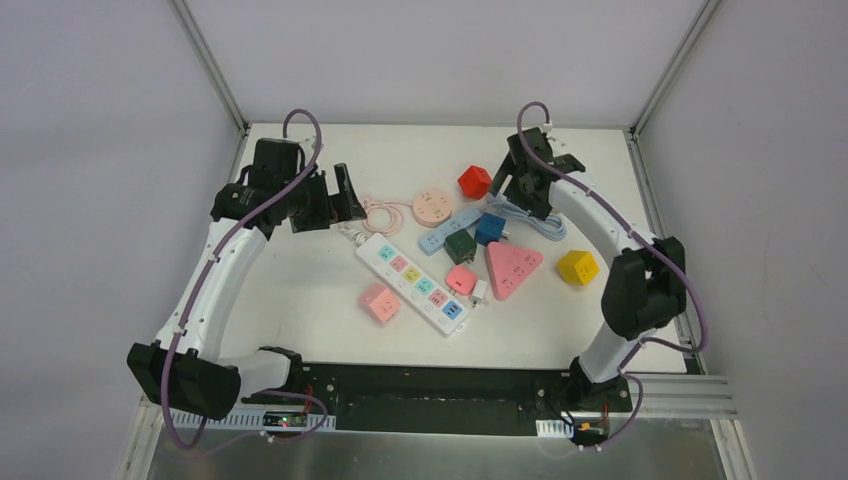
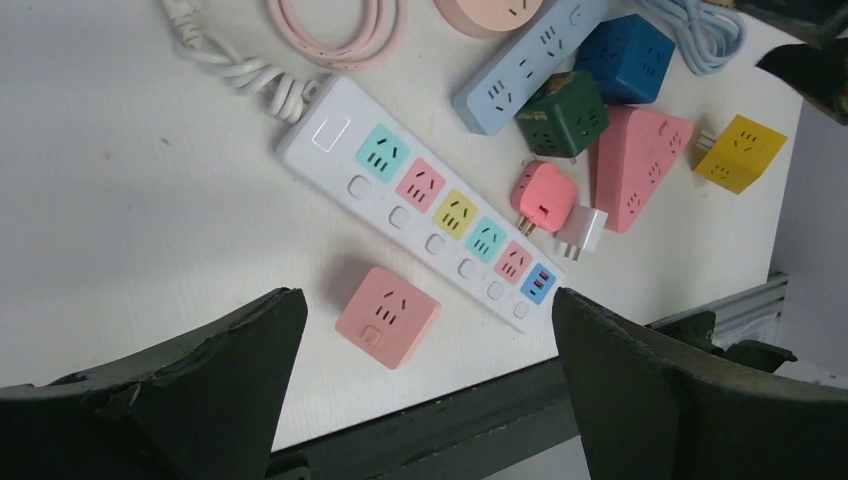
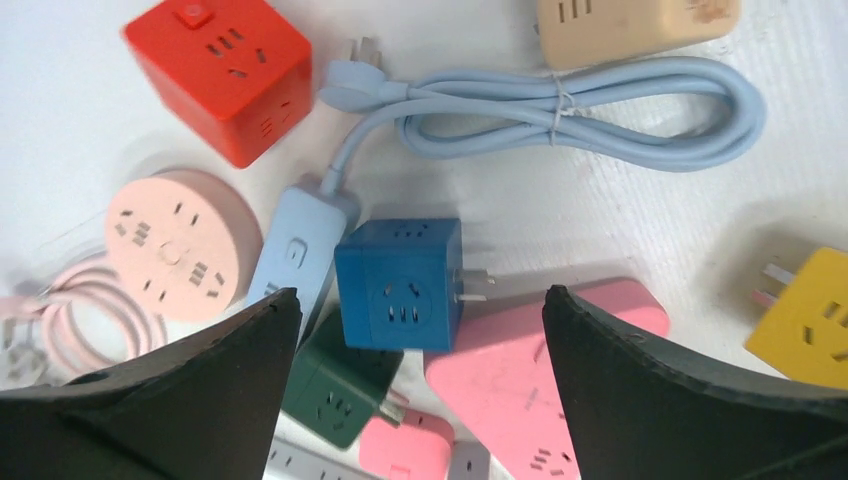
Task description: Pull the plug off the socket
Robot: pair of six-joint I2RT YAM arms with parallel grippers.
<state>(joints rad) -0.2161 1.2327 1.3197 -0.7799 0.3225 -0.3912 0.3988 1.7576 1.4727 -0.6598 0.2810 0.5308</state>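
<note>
A white power strip (image 1: 412, 283) with coloured sockets lies diagonally mid-table; it also shows in the left wrist view (image 2: 430, 210). A pink plug adapter (image 2: 545, 195) and a small white plug (image 2: 581, 232) lie beside the strip's near end with their prongs showing. I see no plug seated in the strip. My left gripper (image 1: 345, 195) is open and empty, hovering above the strip's cord end (image 2: 425, 300). My right gripper (image 1: 520, 188) is open and empty above a blue cube socket (image 3: 400, 280) and a dark green cube (image 3: 335, 395).
A pink square socket (image 1: 380, 301) lies near the front. A red cube (image 1: 474, 181), a round pink socket (image 1: 433, 207) with a coiled cord, a light blue strip (image 1: 447, 231) with a bundled cable (image 3: 590, 120), a pink triangular socket (image 1: 511, 268) and a yellow cube (image 1: 578, 267) crowd the middle and right.
</note>
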